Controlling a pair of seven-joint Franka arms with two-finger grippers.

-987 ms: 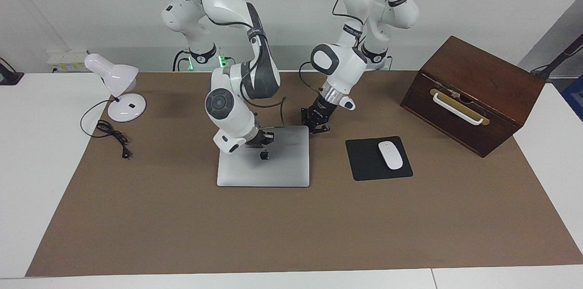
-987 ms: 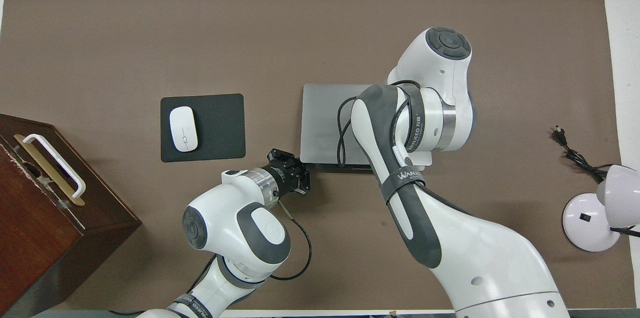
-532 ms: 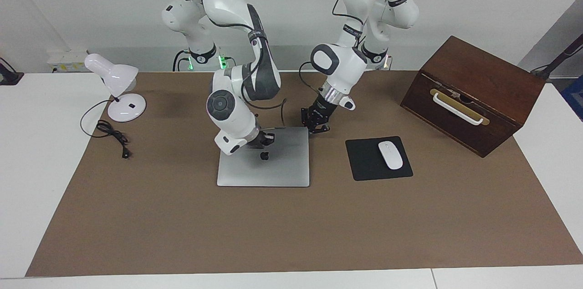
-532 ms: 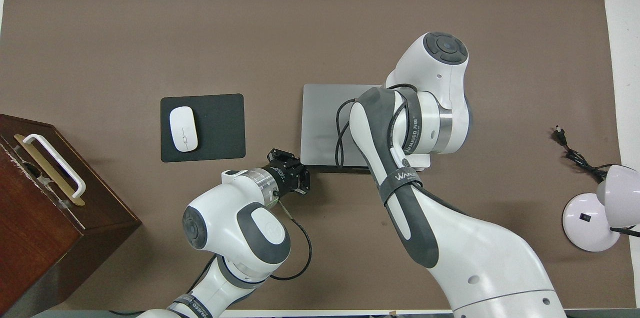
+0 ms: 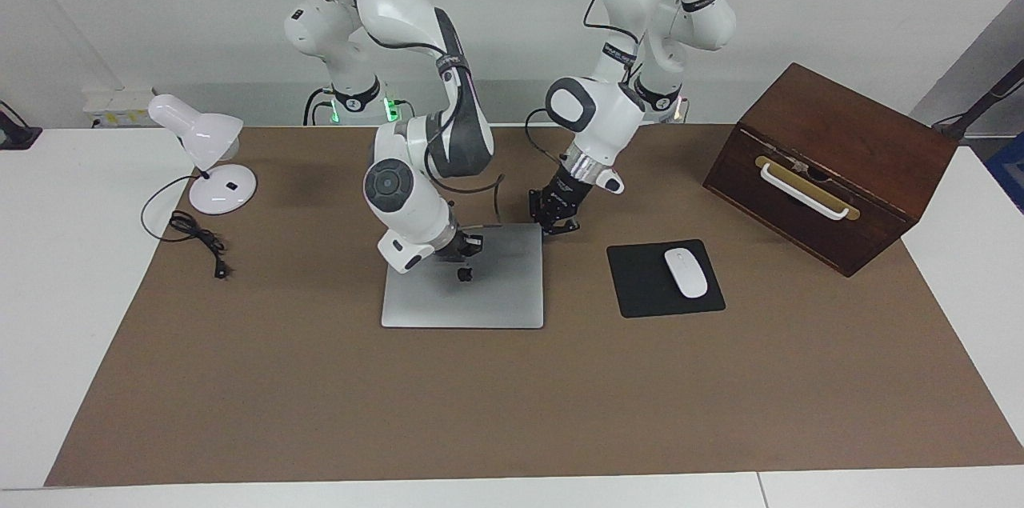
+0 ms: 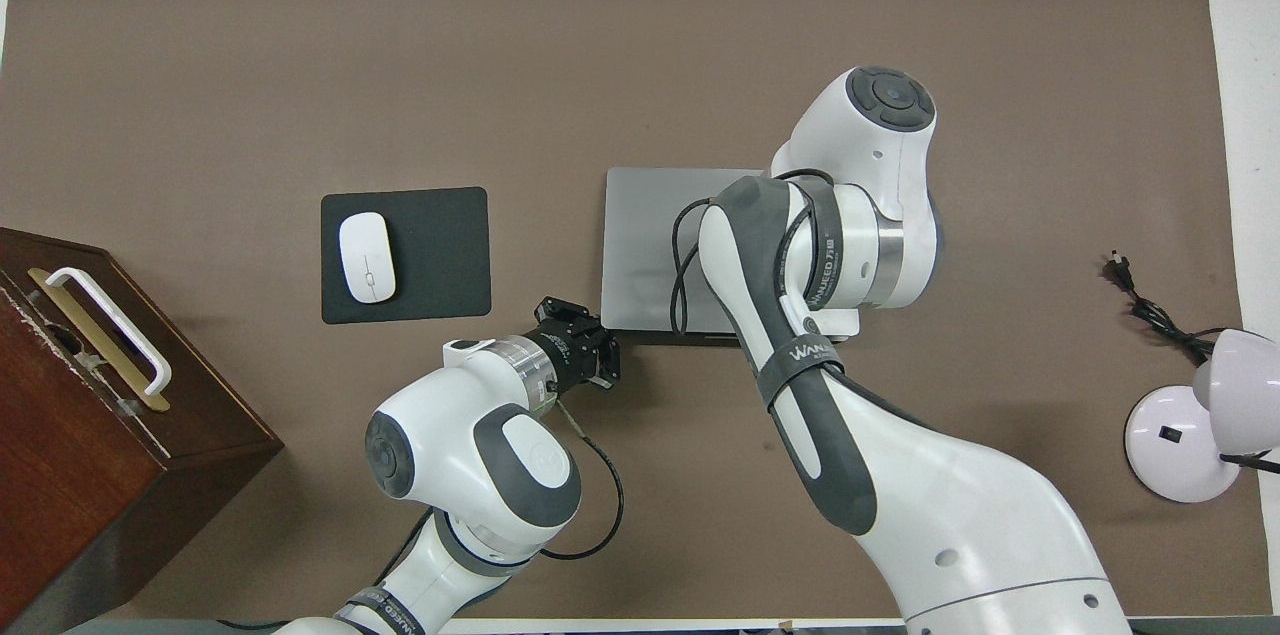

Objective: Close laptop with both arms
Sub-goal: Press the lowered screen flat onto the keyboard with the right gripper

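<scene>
Laptop (image 5: 462, 288) lies nearly shut at the middle of the brown surface (image 5: 512, 404), lid still slightly ajar with its dark logo facing up, so the closing looks all but done and what seems left is for the lid to go fully down and both arms to lift clear without dragging the lid. Taking the facing view from its left edge, a white desk lamp (image 5: 206, 160) and its loose cord (image 5: 196, 240) sit toward the right arm's end. Next comes the right arm, bent sharply at the elbow, its wrist angled down so the right gripper (image 5: 464, 246) rests low over the lid's edge nearest the robots; whether its jaws are spread or pressed together cannot be told. Beside it, the left arm slopes down to put the left gripper (image 5: 558, 218) just off the laptop's corner nearest the robots, close above the surface; its jaws cannot be read either. A black mousepad (image 5: 640, 292) carrying a white mouse (image 5: 686, 273) follows, then a dark wooden box (image 5: 832, 164) with a white handle at the left arm's end.
</scene>
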